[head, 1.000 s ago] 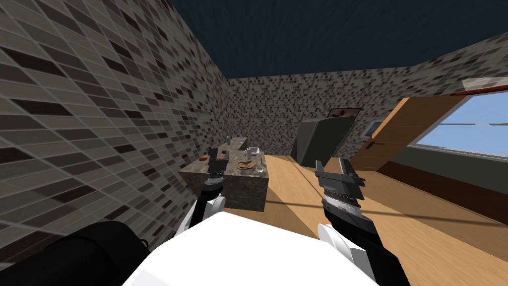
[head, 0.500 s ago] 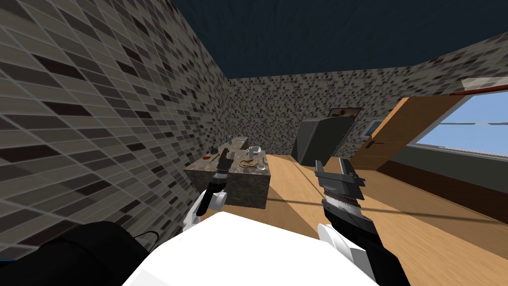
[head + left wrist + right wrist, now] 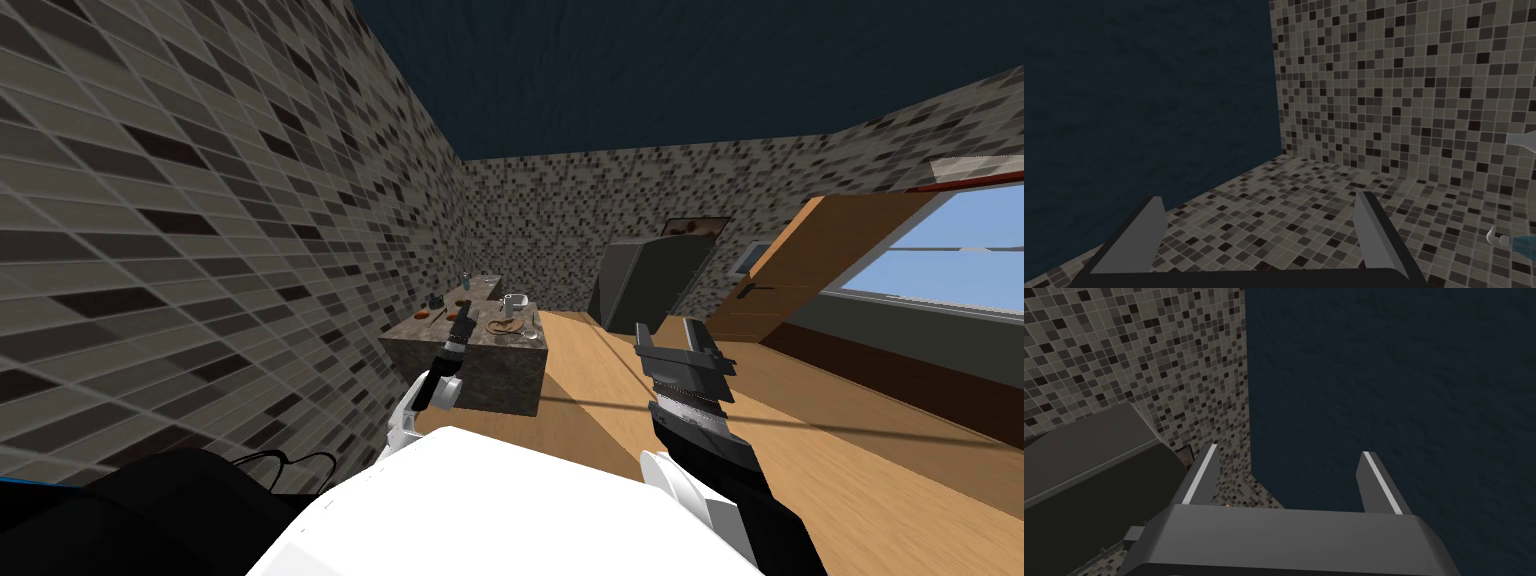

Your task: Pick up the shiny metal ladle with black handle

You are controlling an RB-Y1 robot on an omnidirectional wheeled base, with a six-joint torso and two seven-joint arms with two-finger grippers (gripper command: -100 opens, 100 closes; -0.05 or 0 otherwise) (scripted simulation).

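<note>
And there's the right gripper (image 3: 1290, 450), fingers spread wide apart, a dark grey cabinet (image 3: 1089, 458) just beside it, tiled wall (image 3: 1149, 353) beyond.

Head camera overlooks a far counter (image 3: 480, 368); wrist cameras face tiled wall (image 3: 1404, 90).

Hard to make out the ladle (image 3: 440, 314) in the head view: far off and tiny, no more than a thin dark sliver on top of the mottled brown stone counter (image 3: 470, 375). Lies flat on the counter top, toward the side away from the tiled wall, just beside a coiled brown thing (image 3: 425, 314) and in front of the white pot (image 3: 515, 301) at the far corner. Reads as black along the sliver, as a handle would. Cannot tell which end carries the bowl, or pick out any shiny metal. Rests on the counter, not yet lifted.
</note>
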